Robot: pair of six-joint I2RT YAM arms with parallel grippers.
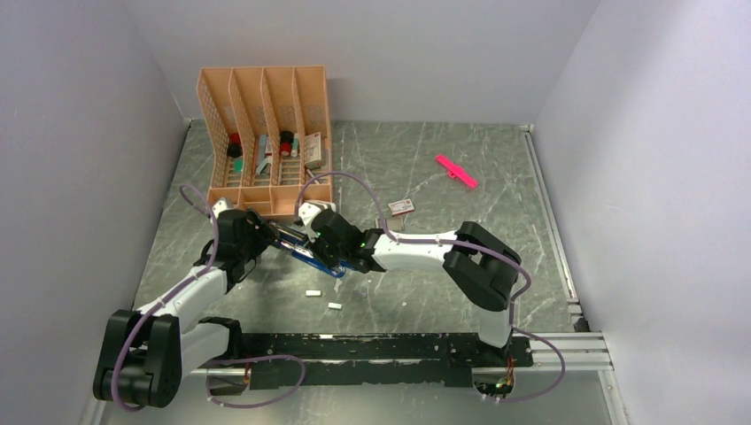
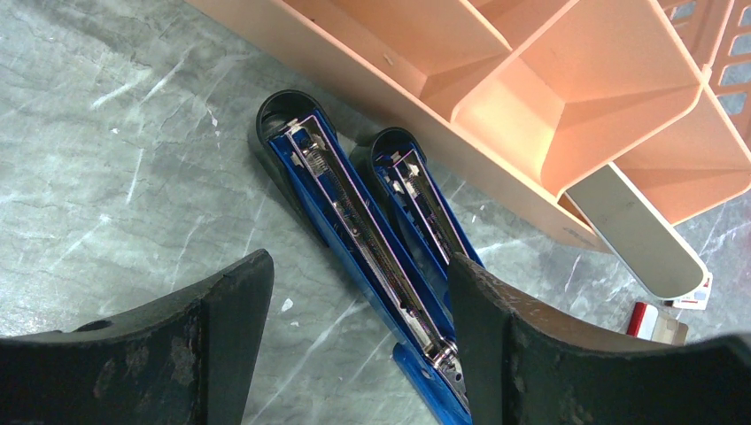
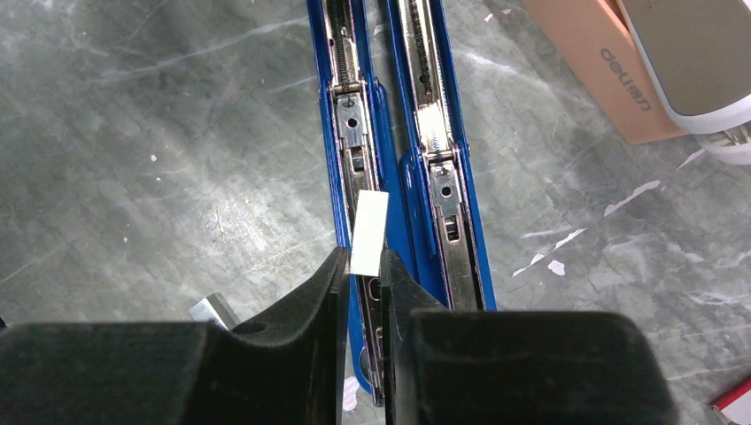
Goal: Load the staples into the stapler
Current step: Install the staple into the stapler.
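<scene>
— How is the stapler lying?
— The stapler [image 2: 350, 226] is lying opened out on the table [image 2: 106, 133], showing two long blue channels side by side. Each is carrying a silvery rail with a spring and ending in a rounded black cap. Whether that is one stapler or two, I am not managing to tell.
— And the staples?
— One strip of staples [image 3: 368, 232], short and pale silver, is being pinched at its lower end by the right gripper [image 3: 361, 264] and is hanging over the left-hand channel. A second strip [image 1: 312, 292] and a third strip [image 1: 335, 306] are lying loose, near each other.
</scene>
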